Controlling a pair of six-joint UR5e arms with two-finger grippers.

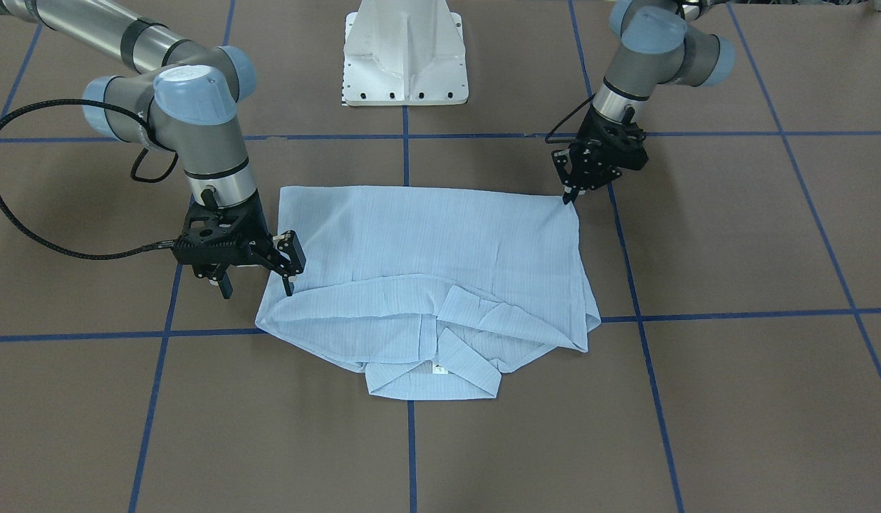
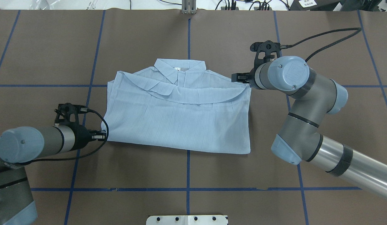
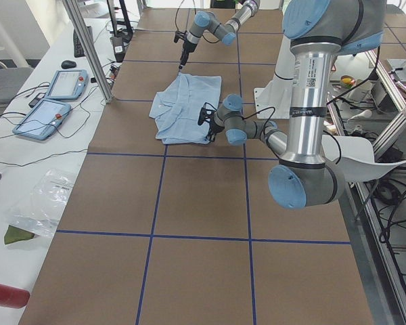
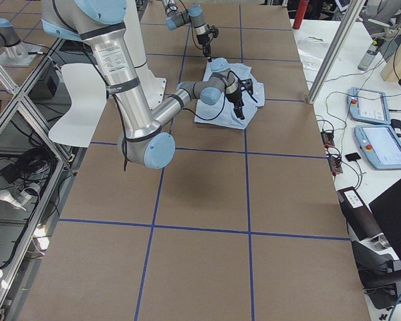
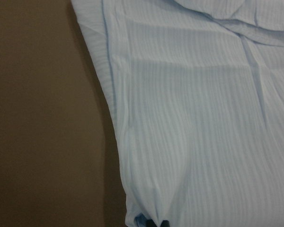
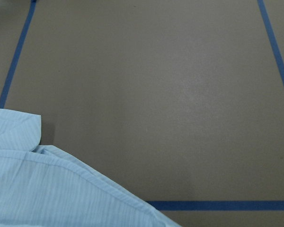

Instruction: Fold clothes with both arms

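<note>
Over the middle of the brown desk [image 2: 243, 175] with its blue tape grid lines [image 2: 187, 168], looking down on a light blue, finely striped, collared button-up shirt [image 2: 180, 125], lying flat and folded into a rough rectangle. Pointing away from the white pedestal base [image 1: 404, 57] with the collar [image 2: 180, 67], and showing a small white neck label [image 2: 177, 69] inside it. Carrying a curved folded-over edge across the far part, just under the collar, with smoother cloth on the near part.

Reaching in low from the near left with the silver-grey left arm [image 2: 40, 143] and pinching the shirt's near left corner in the black two-finger left hand [image 2: 101, 135]. Gripping a small gathered tuck of cloth between fingertips [image 5: 151, 222] pressed together at the bottom edge of the left wrist view, with soft ridges of fabric running toward them.

Bending down from the right with the silver-grey right arm [image 2: 306, 125] and hanging the black right hand [image 2: 234, 77] just beside the shirt's far right edge, at the end of the curved fold. Holding nothing there, with the fingers looking wide apart in the front-facing view and one tip at the cloth's border; impossible to tell whether touching it. Showing, in the right wrist view, only a corner of shirt low on the left and bare desk beyond.
</note>
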